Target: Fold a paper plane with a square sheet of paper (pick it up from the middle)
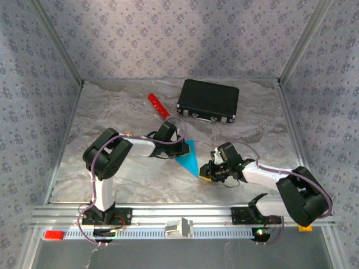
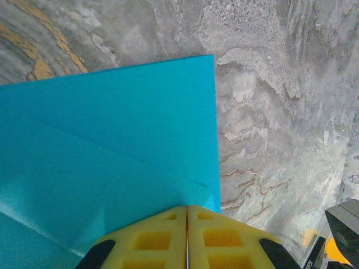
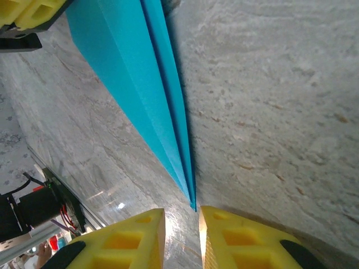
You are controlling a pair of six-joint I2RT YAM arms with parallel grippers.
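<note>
Slim pointed bright cyan-blue paper plane (image 1: 188, 157) (image 2: 112, 157) (image 3: 140, 95) in the middle of the grey marbled table (image 1: 112, 112); left gripper (image 1: 181, 148) (image 2: 187, 210) pinched shut on its wide far end; right gripper (image 1: 206, 171) (image 3: 180, 217) narrowly parted, the sharp near tip just before the gap

A black case (image 1: 208, 101) with silver latches on its near side lies at the far right of the grey marbled table (image 1: 112, 106). Just left of it, apart from it, a red cylinder (image 1: 158, 106) lies on a diagonal. Patterned walls (image 1: 168, 39) enclose the table. On the near rail (image 1: 224, 213) sits a red block (image 1: 54, 235) at the left.
</note>
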